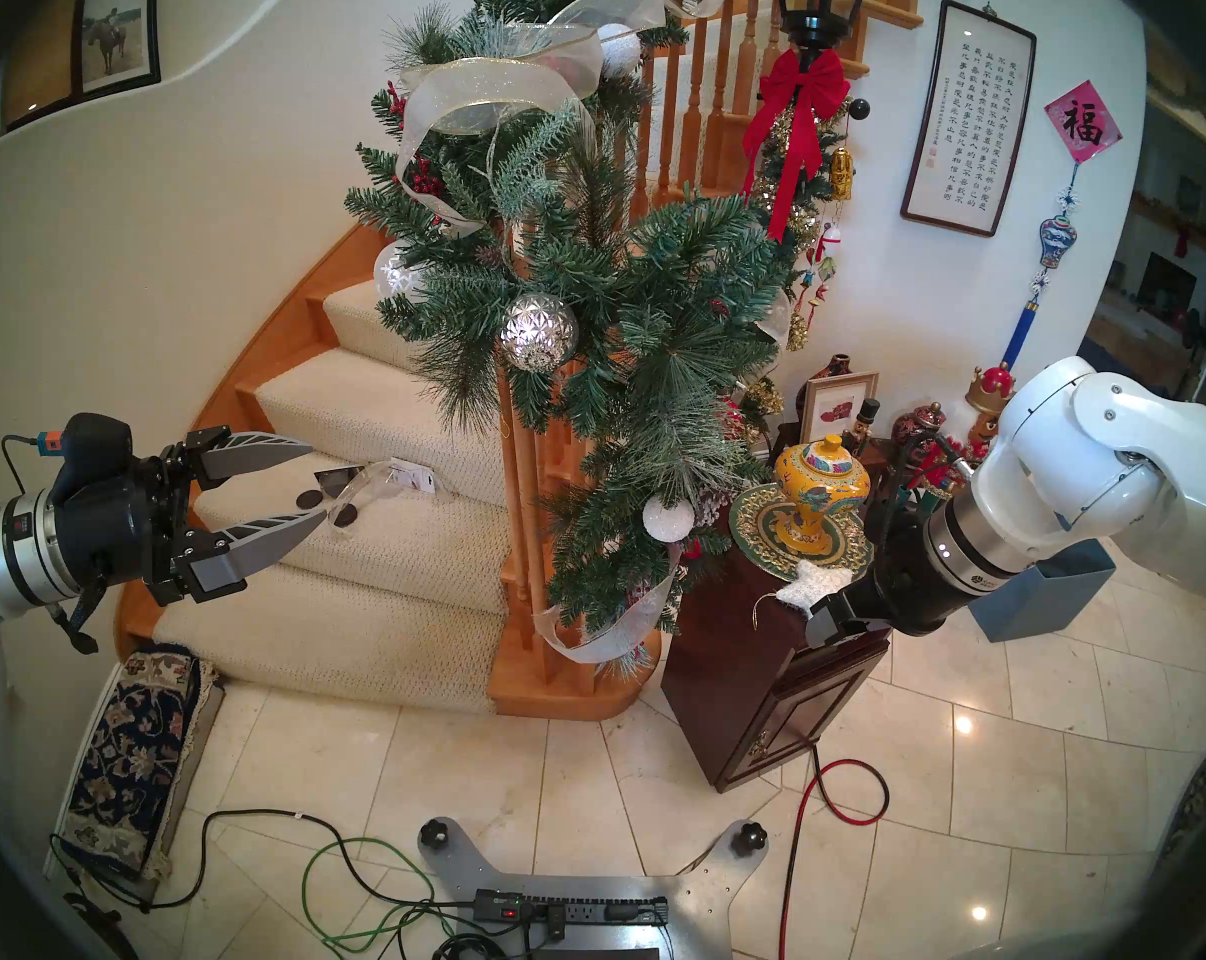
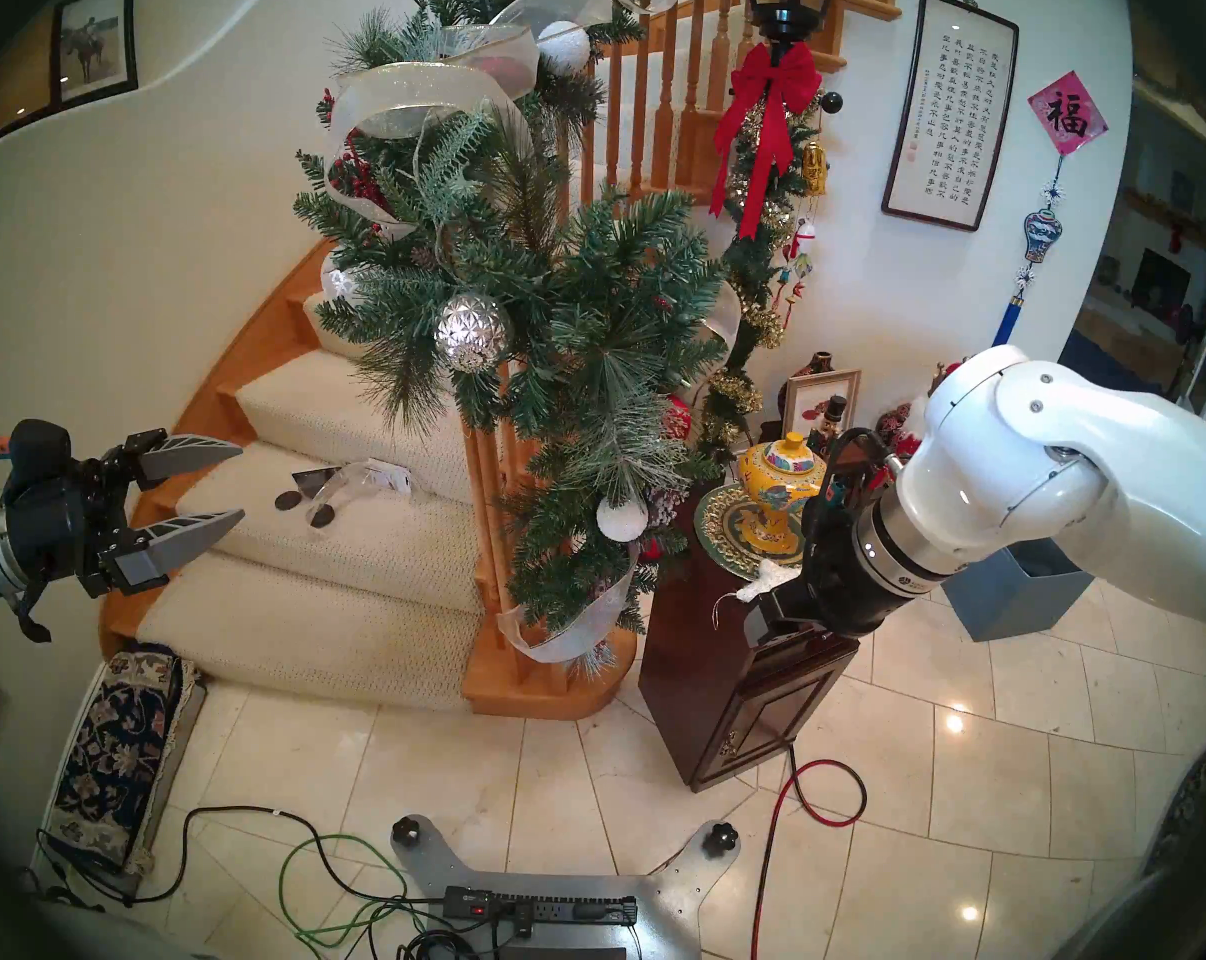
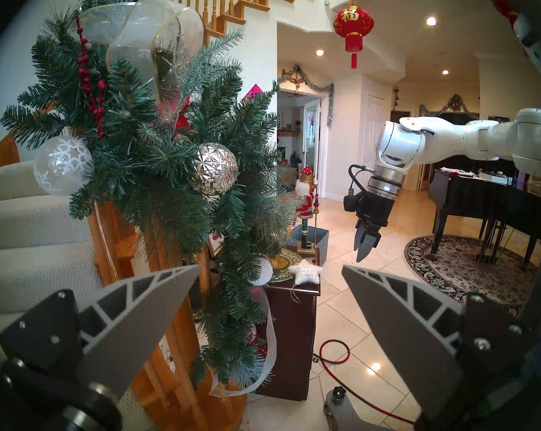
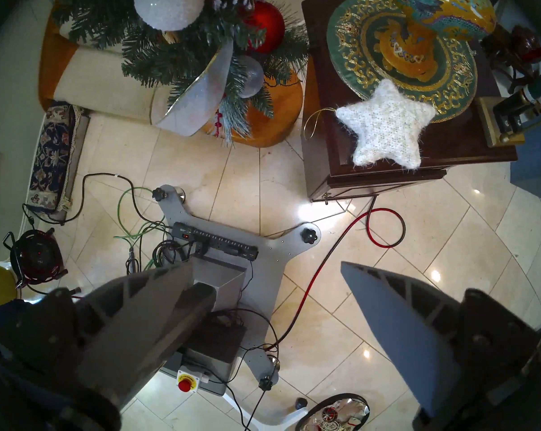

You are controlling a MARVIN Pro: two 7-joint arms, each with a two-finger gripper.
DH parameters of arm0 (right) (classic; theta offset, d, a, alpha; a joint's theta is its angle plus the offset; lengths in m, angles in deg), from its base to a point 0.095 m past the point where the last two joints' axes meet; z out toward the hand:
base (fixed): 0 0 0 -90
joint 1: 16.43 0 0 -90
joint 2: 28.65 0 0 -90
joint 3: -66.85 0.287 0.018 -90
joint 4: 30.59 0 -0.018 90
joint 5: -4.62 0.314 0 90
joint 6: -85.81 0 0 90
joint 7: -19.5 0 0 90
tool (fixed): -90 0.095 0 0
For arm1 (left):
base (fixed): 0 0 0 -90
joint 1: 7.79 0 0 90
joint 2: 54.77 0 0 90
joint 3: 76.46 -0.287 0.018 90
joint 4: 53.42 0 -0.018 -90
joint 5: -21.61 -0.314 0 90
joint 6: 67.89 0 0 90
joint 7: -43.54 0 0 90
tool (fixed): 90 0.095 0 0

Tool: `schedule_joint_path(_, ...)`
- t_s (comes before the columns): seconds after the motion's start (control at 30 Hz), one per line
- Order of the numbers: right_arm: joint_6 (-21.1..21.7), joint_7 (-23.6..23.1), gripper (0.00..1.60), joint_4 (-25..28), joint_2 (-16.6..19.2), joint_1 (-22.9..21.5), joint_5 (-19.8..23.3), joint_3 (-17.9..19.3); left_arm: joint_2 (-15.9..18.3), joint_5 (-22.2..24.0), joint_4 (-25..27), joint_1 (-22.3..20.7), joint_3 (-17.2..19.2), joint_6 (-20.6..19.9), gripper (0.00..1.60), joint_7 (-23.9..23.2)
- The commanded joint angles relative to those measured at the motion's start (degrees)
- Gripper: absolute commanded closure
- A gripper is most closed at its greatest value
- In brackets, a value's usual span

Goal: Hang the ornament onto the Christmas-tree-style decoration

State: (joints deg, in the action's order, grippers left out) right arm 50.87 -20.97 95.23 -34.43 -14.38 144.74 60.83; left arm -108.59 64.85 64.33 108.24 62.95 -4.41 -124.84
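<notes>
my left gripper (image 1: 316, 480) sits at nine o'clock in the head view, level, fingers spread wide, empty, over the carpeted stairs (image 1: 378, 411). the garland (image 1: 586, 300) fills twelve o'clock on the banister. at four o'clock the star (image 4: 387, 125) lies flat on the dark cabinet (image 4: 334, 159), touching the green plate (image 4: 356, 47), gold loop over the edge. my right gripper (image 4: 266, 271) points down near it, fingers apart, holding nothing.

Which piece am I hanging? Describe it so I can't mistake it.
Find the dark wooden cabinet beside the stair post. On its top, against the green-and-gold plate under the yellow vase, lies a puffy white fuzzy star with a gold string loop: the only star.
</notes>
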Motion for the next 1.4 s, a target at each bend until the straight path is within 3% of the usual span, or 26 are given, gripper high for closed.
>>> schedule_joint_path(0.0,-0.06,1.66,0.00,0.62,0.03,0.05,-1.38,-0.78,-0.05,0.06,0.09,-0.02,0.01,0.02,0.00,-0.02)
schedule_joint_path(0.5,-2.31,0.19,0.00,1.43,0.06,1.33,-5.40,-5.42,-0.04,0.05,0.08,-0.02,0.01,0.02,0.00,-0.02)
schedule_joint_path(0.9,-11.84,-3.61,0.00,-0.55,0.06,3.18,-9.86,-8.40,-0.02,0.05,0.07,-0.02,0.00,0.02,0.00,-0.02)
schedule_joint_path(1.37,-22.10,-10.80,0.00,-2.01,0.06,5.70,-19.76,-12.51,-0.01,0.05,0.07,-0.02,0.00,0.02,0.00,-0.02)
